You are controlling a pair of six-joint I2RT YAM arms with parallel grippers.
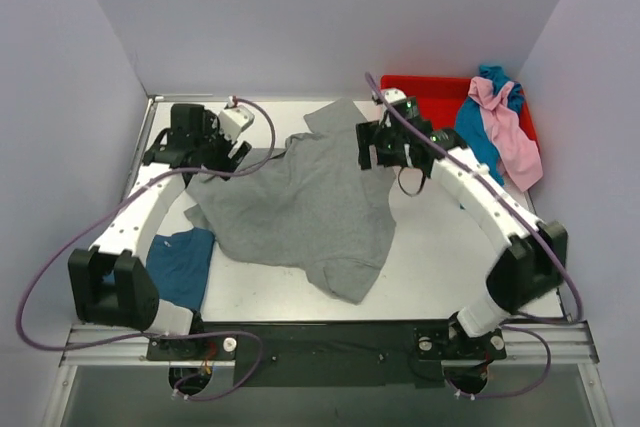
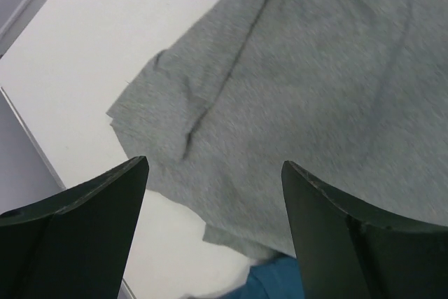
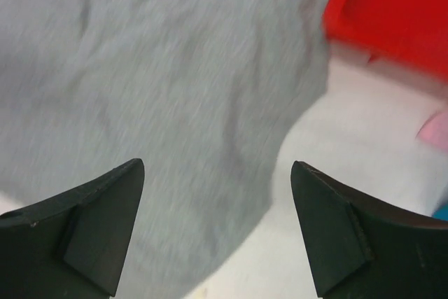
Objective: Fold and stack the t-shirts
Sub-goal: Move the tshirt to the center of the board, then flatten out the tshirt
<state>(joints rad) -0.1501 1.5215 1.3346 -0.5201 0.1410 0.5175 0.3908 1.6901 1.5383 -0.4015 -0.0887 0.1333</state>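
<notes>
The grey t-shirt lies spread and rumpled across the middle of the white table. It fills most of the left wrist view and the right wrist view. My left gripper hangs open over the shirt's left sleeve, holding nothing. My right gripper hangs open over the shirt's right edge, holding nothing. A darker blue t-shirt lies at the near left, partly under the left arm; its corner shows in the left wrist view. A pink t-shirt and a teal-blue t-shirt hang over the red bin.
The red plastic bin stands at the back right corner; it also shows in the right wrist view. Grey walls close in the table on three sides. Purple cables loop from both arms.
</notes>
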